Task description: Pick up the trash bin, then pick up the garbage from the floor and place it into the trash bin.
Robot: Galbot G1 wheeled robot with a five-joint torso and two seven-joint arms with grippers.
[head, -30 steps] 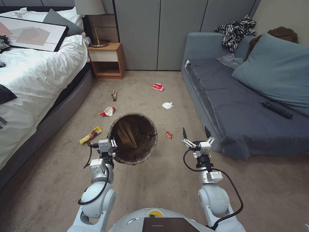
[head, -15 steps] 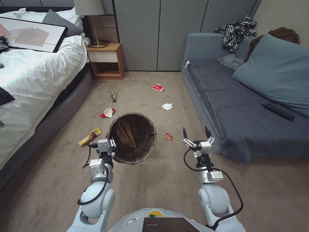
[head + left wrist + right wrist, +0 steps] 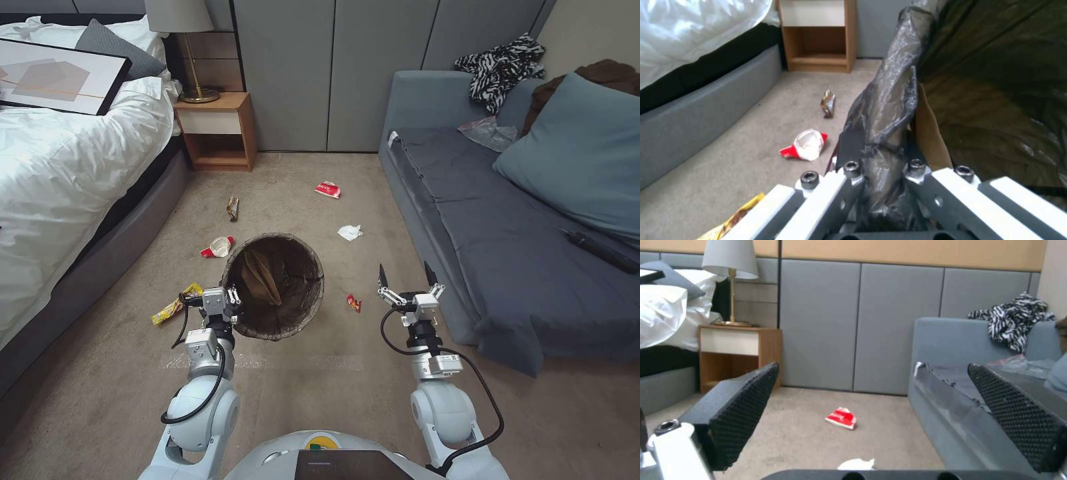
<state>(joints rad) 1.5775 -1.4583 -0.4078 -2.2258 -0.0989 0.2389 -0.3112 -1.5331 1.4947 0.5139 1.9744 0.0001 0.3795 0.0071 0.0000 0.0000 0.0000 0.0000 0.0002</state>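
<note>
Bin: trash bin [image 3: 275, 287] held up off the carpet [image 3: 347, 393] in front of robot, mouth tilted toward the head cam; brown paper already lying inside.
L gripper: left gripper [image 3: 223, 301] clamped tight on the bin's near rim, liner bag [image 3: 889, 110] pinched between its fingers.
R gripper: right gripper [image 3: 407, 280] spread wide, nothing in it, hanging above the carpet near the sofa [image 3: 467, 220] front edge.
Litter: small red wrapper [image 3: 354, 303] on carpet between bin and R gripper; white tissue [image 3: 350, 232] and red packet [image 3: 327, 190] further out mid-floor; red-white wrapper [image 3: 217, 247], brown wrapper [image 3: 232, 207], yellow wrapper [image 3: 175, 304] along the bed [image 3: 73, 173] side.
Handling: bin prob. light, stiff plastic, but liner is slick, so rim pinch could slip. Wrappers thin, crinkly, flat to carpet; best nipped at a raised fold. Tissue soft, grab anywhere.
</note>
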